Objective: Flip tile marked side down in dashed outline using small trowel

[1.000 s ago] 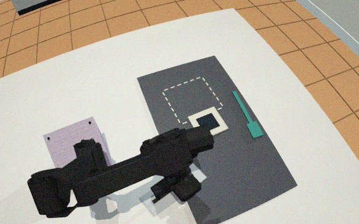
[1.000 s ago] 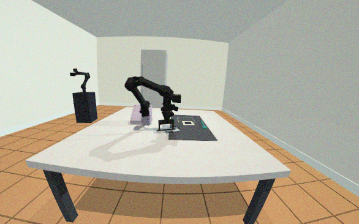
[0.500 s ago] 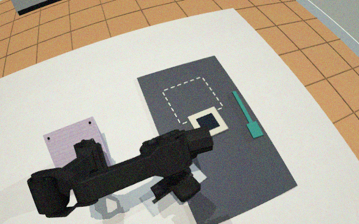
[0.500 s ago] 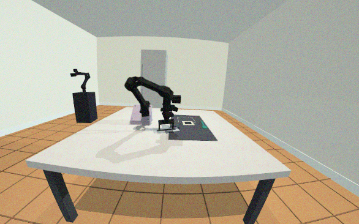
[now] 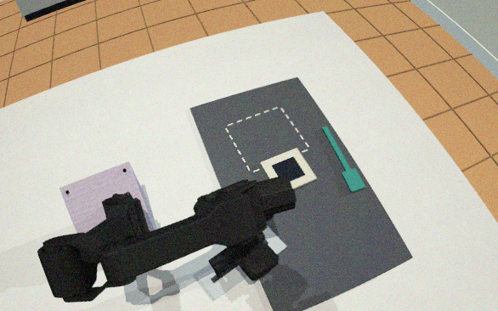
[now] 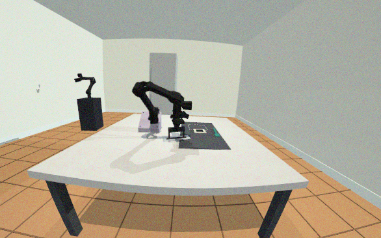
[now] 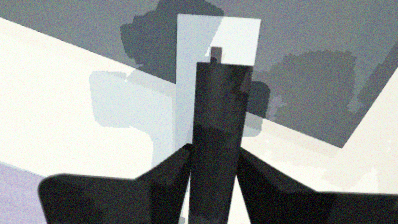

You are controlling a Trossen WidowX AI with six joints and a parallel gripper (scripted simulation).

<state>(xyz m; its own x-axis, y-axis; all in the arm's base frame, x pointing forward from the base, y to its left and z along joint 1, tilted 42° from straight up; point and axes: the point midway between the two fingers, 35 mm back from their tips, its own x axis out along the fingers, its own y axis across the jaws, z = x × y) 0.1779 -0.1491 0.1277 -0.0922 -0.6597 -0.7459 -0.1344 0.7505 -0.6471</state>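
The tile (image 5: 289, 167) (image 6: 199, 131) lies on the grey mat (image 5: 342, 238) (image 6: 207, 143) (image 7: 300, 30), its dark square in a cream border facing up. It overlaps the near edge of the dashed outline (image 5: 280, 108). The small trowel (image 6: 186, 138) (image 7: 220, 110) has a long black handle raised over a pale flat blade. Its blade reaches over the mat's left edge, the rest over the white table. My gripper (image 6: 177, 126) (image 7: 213, 151) points down and is shut on the handle. In the top view my arm hides the fingertips.
A teal flat tool (image 5: 353, 180) (image 6: 216, 132) lies along the mat's right side. A pale purple block (image 5: 96, 187) (image 6: 145, 121) (image 7: 17, 195) with black dots stands beside my arm's base. Another arm stands on a dark pedestal (image 6: 90, 114) beyond the table.
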